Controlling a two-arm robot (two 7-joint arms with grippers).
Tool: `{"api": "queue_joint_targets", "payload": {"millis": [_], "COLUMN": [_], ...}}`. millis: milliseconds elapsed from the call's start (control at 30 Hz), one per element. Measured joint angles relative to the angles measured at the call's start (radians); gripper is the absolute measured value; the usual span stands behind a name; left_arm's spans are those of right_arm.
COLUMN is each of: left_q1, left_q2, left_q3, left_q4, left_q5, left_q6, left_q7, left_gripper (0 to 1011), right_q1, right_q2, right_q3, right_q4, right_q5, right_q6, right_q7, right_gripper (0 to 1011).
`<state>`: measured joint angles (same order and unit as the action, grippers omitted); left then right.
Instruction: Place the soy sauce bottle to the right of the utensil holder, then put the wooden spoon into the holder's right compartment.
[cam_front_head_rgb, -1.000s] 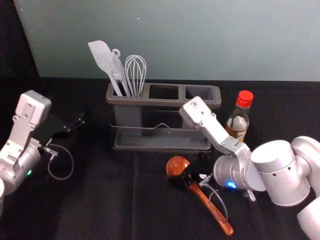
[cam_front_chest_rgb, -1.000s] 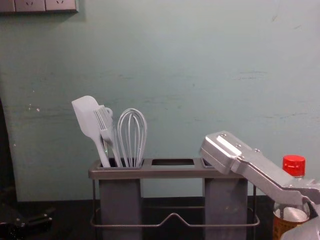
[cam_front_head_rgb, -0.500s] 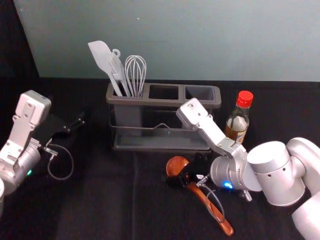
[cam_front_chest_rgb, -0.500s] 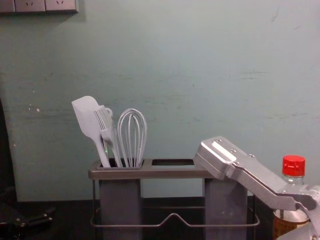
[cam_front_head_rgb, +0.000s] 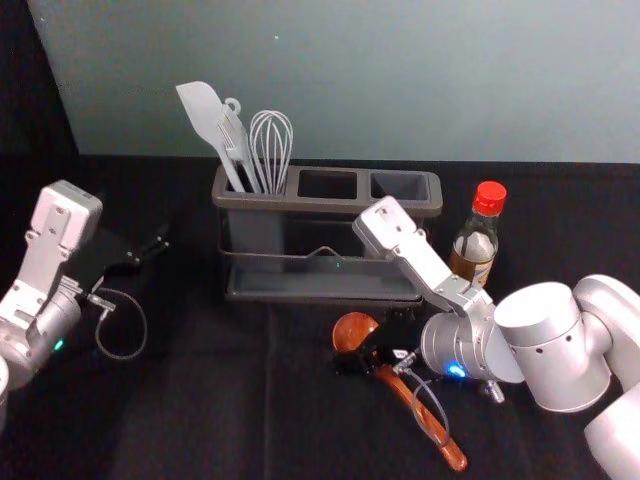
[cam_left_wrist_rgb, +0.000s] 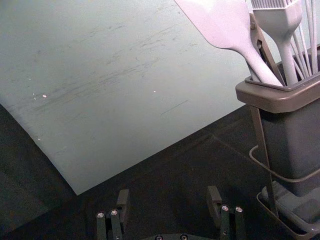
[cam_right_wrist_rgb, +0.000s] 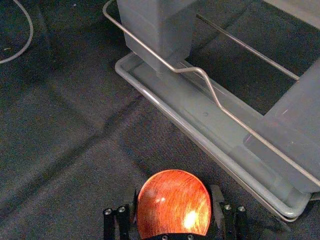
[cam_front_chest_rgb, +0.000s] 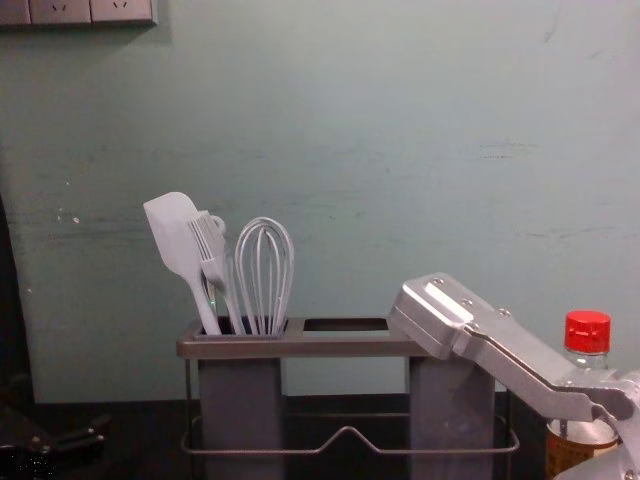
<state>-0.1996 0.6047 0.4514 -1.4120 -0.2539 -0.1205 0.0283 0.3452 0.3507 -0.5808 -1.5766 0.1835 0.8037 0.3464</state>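
The wooden spoon (cam_front_head_rgb: 353, 331) lies on the black cloth in front of the utensil holder (cam_front_head_rgb: 325, 203), its handle slanting toward the front right. My right gripper (cam_front_head_rgb: 364, 358) is low at the spoon's bowl; in the right wrist view the same gripper (cam_right_wrist_rgb: 173, 197) stands open, its fingers on either side of the round bowl (cam_right_wrist_rgb: 173, 204). The soy sauce bottle (cam_front_head_rgb: 478, 236), red-capped, stands upright to the holder's right, partly behind my right arm in the chest view. My left gripper (cam_front_head_rgb: 150, 252) is parked left of the holder; in the left wrist view this gripper (cam_left_wrist_rgb: 168, 200) is open and empty.
A white spatula (cam_front_head_rgb: 204, 118), a brush-like utensil and a whisk (cam_front_head_rgb: 271, 146) stand in the holder's left compartment. The middle and right compartments have open tops. A pale wall (cam_front_chest_rgb: 400, 150) rises behind, and dark cloth extends between the left arm and the spoon.
The right arm has shifted slightly to the left since the earliest frames and looks still over the last half second. The left arm, holder, bottle and spoon have not visibly moved.
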Motion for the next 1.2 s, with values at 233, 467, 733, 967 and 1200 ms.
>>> {"api": "queue_joint_targets", "payload": {"millis": [233, 467, 733, 967, 1200], "left_q1": [0.000, 0.000, 0.000, 0.000, 0.000], "left_q2": [0.000, 0.000, 0.000, 0.000, 0.000], "left_q3": [0.000, 0.000, 0.000, 0.000, 0.000], "left_q4": [0.000, 0.000, 0.000, 0.000, 0.000], "left_q5": [0.000, 0.000, 0.000, 0.000, 0.000], "left_q6": [0.000, 0.000, 0.000, 0.000, 0.000], "left_q7": [0.000, 0.000, 0.000, 0.000, 0.000], "left_gripper": [1005, 1005, 1005, 1005, 1005], "right_q1": [0.000, 0.000, -0.031, -0.065, -0.118], "right_q2": [0.001, 0.001, 0.021, 0.032, 0.047], "right_q3": [0.000, 0.000, 0.031, 0.075, 0.135], "right_q4": [-0.001, -0.002, -0.058, -0.130, -0.228], "right_q5": [0.002, 0.003, -0.003, -0.005, 0.018], "right_q6": [0.001, 0.002, -0.034, -0.057, -0.154], "right_q7": [-0.002, -0.003, 0.011, 0.025, 0.045], "right_gripper": [841, 841, 842, 841, 841]}}
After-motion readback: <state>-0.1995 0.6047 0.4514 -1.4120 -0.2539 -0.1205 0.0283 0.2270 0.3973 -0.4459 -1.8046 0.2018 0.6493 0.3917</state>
